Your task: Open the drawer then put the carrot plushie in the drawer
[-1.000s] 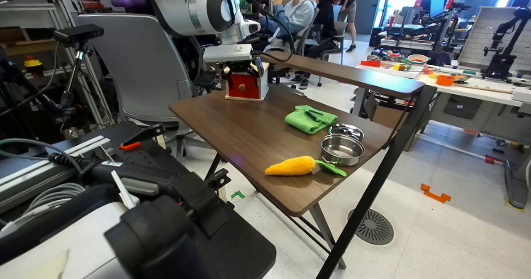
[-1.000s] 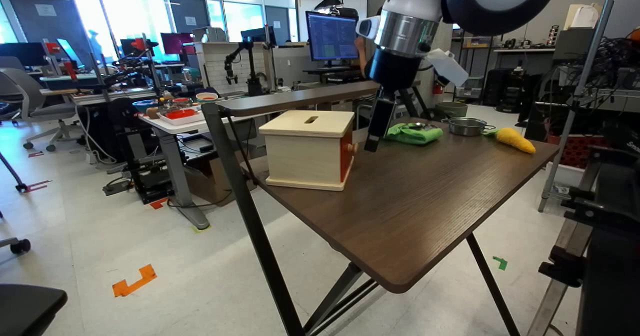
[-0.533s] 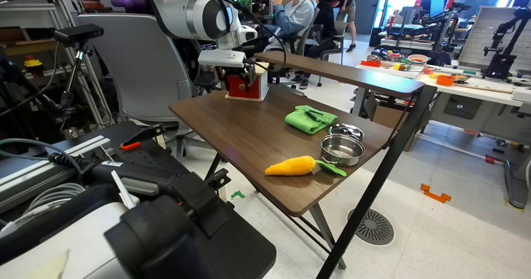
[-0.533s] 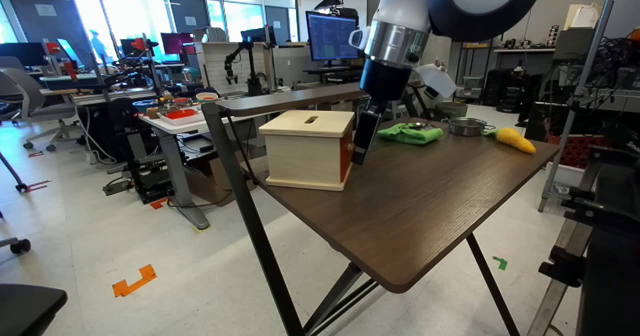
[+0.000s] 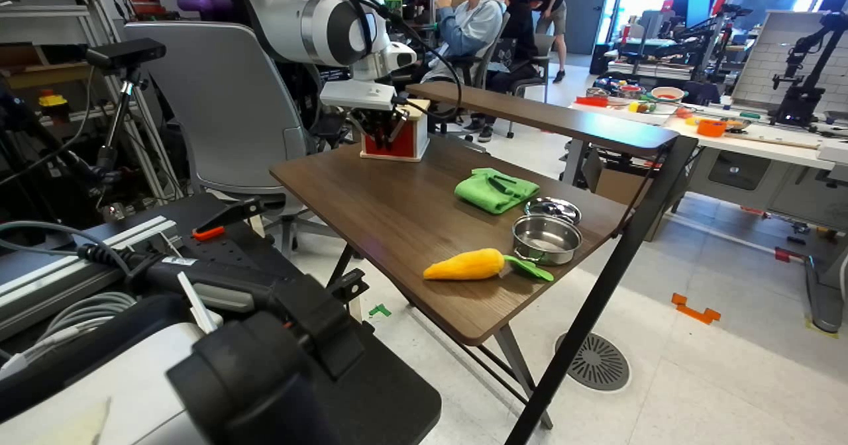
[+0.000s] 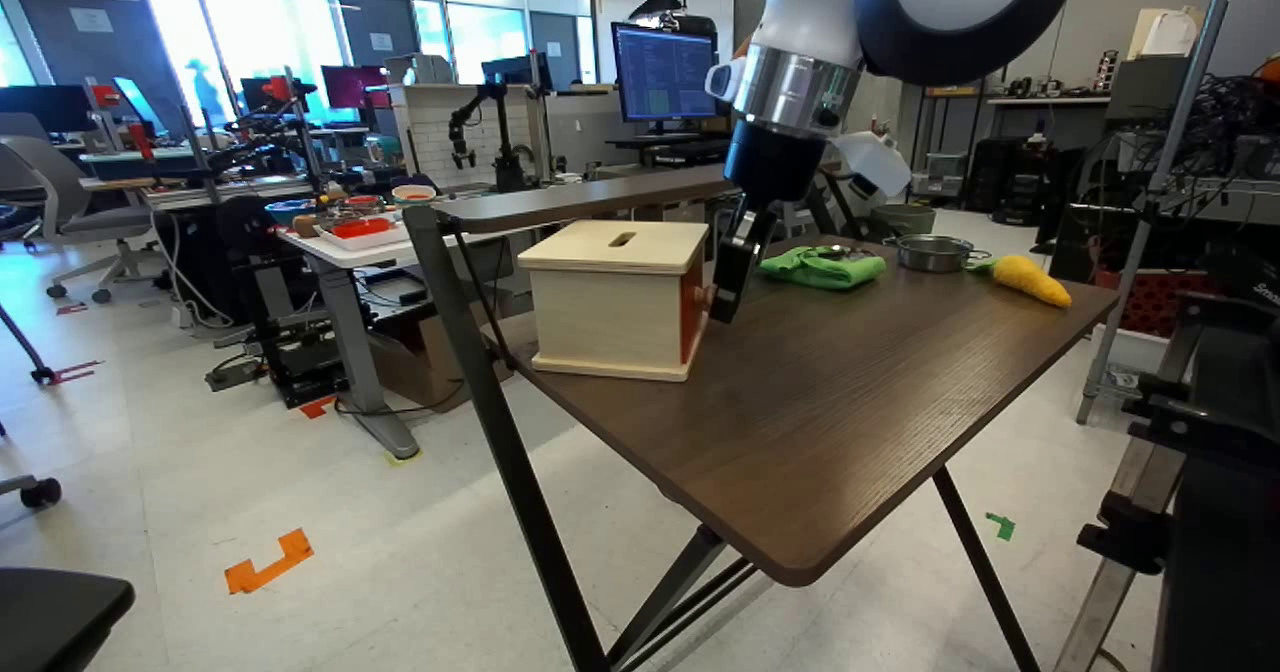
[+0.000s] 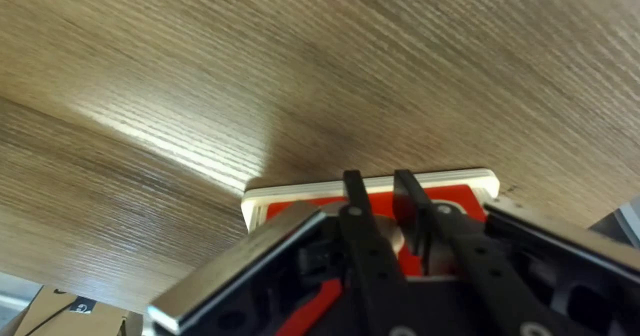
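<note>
In the wrist view, my gripper point(image 7: 377, 176) reaches over the red front of the drawer point(image 7: 462, 193), its fingers point(image 7: 358, 196) standing close together, and the round knob point(image 7: 389, 233) shows in the narrow gap with one finger on each side; whether they pinch it I cannot tell. Just past the fingertips I see the pale edge of the wooden box point(image 7: 305, 190), then the brown grain of the table point(image 7: 150, 51).

In an exterior view, my arm point(image 6: 790, 92) holds the fingers at a tilt, tips leaning toward the red front just beside them; that front looks flush with the end of the box. Behind the fingers lies the green cloth point(image 6: 830, 270), farther off stands the metal pot point(image 6: 930, 254), and well apart from the fingers, beyond the pot, the carrot plushie point(image 6: 1030, 280) lies on the table.

In an exterior view, my gripper covers much of the red front. The carrot plushie rests on its side at the table end away from the fingers, green leaves near the pot. The folded cloth sits between fingers and pot, a shiny lid point(image 5: 553, 208) just beside the pot on the fingers' side
</note>
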`<control>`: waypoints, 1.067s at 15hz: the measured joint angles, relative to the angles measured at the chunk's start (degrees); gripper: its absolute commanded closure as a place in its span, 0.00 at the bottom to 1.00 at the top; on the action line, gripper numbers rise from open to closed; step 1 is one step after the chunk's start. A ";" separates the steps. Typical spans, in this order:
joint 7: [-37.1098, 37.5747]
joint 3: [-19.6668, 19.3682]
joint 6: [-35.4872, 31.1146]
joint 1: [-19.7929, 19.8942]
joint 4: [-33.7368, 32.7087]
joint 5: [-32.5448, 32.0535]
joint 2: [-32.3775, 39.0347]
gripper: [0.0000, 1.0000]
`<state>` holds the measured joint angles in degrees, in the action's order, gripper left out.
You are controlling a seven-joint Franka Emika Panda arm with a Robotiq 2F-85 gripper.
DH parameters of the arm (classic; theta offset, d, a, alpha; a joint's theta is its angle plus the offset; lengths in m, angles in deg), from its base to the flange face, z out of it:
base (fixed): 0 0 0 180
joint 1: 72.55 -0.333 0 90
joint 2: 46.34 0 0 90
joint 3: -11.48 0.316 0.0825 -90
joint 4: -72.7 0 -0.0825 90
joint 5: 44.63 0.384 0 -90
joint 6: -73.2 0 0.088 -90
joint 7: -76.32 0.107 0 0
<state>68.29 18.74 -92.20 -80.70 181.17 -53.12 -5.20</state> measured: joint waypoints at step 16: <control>-0.38 0.27 -5.56 0.12 1.76 -0.63 -0.12 0.19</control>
<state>67.91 19.01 -97.76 -80.58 182.93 -53.76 -5.32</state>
